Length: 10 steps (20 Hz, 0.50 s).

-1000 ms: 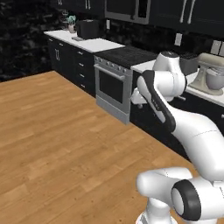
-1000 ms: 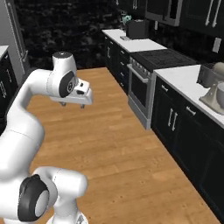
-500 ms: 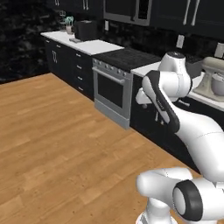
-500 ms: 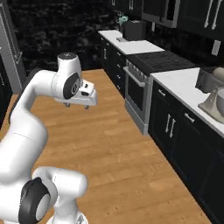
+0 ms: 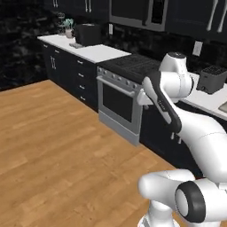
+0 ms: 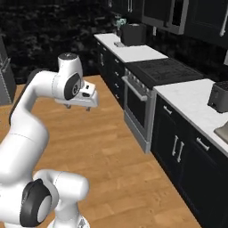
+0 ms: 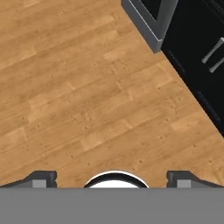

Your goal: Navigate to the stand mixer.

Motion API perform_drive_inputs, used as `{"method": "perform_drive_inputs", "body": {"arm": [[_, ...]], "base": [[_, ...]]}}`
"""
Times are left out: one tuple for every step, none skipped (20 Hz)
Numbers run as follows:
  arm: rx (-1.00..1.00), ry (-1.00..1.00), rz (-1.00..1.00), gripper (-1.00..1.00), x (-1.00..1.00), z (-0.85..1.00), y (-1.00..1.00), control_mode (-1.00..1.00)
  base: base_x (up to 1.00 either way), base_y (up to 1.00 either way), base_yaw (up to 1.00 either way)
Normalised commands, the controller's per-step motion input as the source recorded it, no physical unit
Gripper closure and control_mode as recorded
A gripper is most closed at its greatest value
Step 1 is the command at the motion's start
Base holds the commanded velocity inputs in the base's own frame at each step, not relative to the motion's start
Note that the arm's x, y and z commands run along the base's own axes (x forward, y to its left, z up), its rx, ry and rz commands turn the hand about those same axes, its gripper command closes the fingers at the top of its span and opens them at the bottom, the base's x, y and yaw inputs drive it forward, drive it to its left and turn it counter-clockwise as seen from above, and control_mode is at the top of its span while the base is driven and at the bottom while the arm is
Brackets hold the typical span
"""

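While the empty tool [image 7: 112,179] hangs with fingers spread over the wood floor [image 7: 87,96], only the edge of the stand mixer's base is visible; beyond the oven [image 6: 138,111], a toaster [image 6: 220,96] occupies the right surface [image 6: 191,104], so driving remains.

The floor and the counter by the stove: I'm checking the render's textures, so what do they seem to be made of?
The floor looks like warm wood planks with a matte finish: grain lines and plank seams show. The counter looks like pale polished stone, perhaps marble, with faint mottling; it could also be laminate.
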Motion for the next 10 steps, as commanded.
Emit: {"method": "perform_drive_inputs", "body": {"arm": [[0.00, 0.00, 0.00, -1.00, 0.00, 0.00, 0.00, 1.00], [0.00, 0.00, 0.00, -1.00, 0.00, 0.00, 0.00, 1.00], [0.00, 0.00, 0.00, -1.00, 0.00, 0.00, 0.00, 1.00], [0.00, 0.00, 0.00, -1.00, 0.00, 0.00, 0.00, 1.00], [0.00, 0.00, 0.00, -1.00, 0.00, 0.00, 0.00, 1.00], [0.00, 0.00, 0.00, -1.00, 0.00, 0.00, 0.00, 1.00], [0.00, 0.00, 0.00, -1.00, 0.00, 0.00, 0.00, 1.00], [0.00, 0.00, 0.00, -1.00, 0.00, 0.00, 0.00, 1.00], [0.00, 0.00, 0.00, -1.00, 0.00, 0.00, 0.00, 1.00], [0.00, 0.00, 0.00, -1.00, 0.00, 0.00, 0.00, 1.00]], "base": [[1.00, -0.16, -0.33], [1.00, -0.25, -0.46], [1.00, -0.24, -0.57], [0.98, -0.23, -0.64], [0.87, -0.31, -0.67], [0.77, -0.33, -0.70], [0.72, -0.31, -0.73], [0.67, -0.31, -0.74], [0.57, -0.36, -0.77], [0.57, -0.36, -0.77]]}}
